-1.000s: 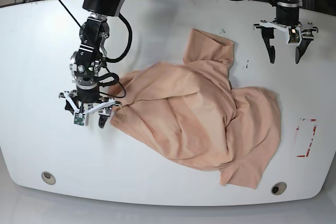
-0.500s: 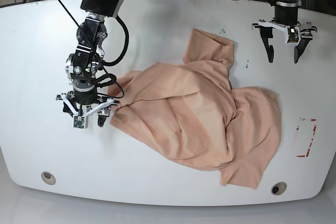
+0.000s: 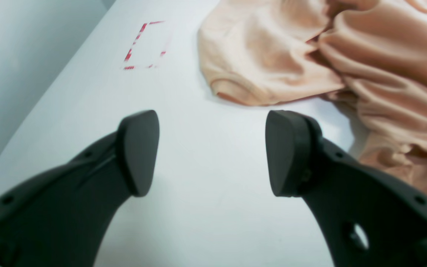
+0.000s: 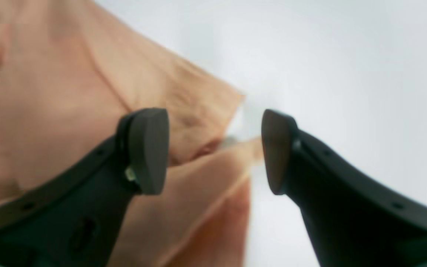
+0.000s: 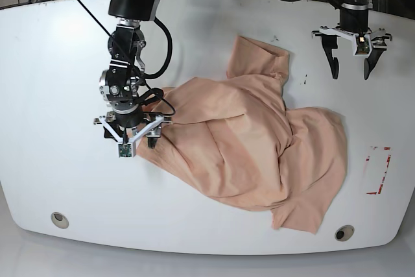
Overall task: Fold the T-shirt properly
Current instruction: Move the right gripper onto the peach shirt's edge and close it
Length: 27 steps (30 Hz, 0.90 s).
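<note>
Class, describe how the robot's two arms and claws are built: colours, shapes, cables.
Both arms are black and silver metal with looping black cables. Each claw, the left claw and the right claw, has a white bracket and two curved matte-black fingers with rounded flat pads.

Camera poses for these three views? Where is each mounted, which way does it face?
Base: high, looking down on the white table; both arms, T-shirt.
Left wrist: on the left gripper, open over bare table, facing the shirt and red tape marks.
Right wrist: on the right gripper, open over the shirt's edge.
Shared: the T-shirt shows in all three.
</note>
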{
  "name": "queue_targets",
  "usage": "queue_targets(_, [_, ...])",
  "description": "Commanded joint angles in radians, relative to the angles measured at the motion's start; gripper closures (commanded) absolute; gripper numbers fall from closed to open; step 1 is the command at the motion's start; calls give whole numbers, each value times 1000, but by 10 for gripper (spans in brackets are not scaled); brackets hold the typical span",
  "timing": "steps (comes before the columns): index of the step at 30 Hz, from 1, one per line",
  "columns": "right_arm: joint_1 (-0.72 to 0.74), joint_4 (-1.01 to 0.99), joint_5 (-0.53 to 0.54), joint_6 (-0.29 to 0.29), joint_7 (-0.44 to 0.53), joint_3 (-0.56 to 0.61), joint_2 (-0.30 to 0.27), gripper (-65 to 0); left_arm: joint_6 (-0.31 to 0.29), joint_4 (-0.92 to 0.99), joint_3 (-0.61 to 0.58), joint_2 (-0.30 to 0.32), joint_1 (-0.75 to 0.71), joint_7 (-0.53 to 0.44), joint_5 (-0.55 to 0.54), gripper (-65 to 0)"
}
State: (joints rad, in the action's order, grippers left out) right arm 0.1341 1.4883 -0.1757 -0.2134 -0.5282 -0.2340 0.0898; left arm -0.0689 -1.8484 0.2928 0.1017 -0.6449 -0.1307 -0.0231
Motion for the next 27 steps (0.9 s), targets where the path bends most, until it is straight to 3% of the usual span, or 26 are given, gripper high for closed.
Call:
queue_targets(1, [24, -7, 6, -1, 21, -4, 5, -375, 2, -18, 5, 6, -5, -32, -1, -418])
queue_targets(4, [22, -9, 5, -8, 16, -12, 13, -374, 1, -18, 6, 5, -3, -31, 1, -419])
queue_targets(8, [11, 52, 4, -63, 4, -39, 27, -374, 0, -18, 11, 8, -3, -29, -2, -421])
queue_targets(14, [-6, 115, 8, -178, -25, -70, 35, -372, 0, -14, 12, 9, -1, -28, -1, -423])
queue_targets(16, [-16, 138, 8, -242, -46, -72, 28, -373, 2, -15, 8, 6, -2, -32, 4, -424])
queue_targets(24, [-4, 70, 7, -240, -30, -66, 15, -373, 4, -12, 8, 6, -1, -30, 3, -423])
queue_targets(27, [-5, 12, 3, -203, -5, -60, 3, -377, 4, -15, 10, 7, -1, -28, 1, -421])
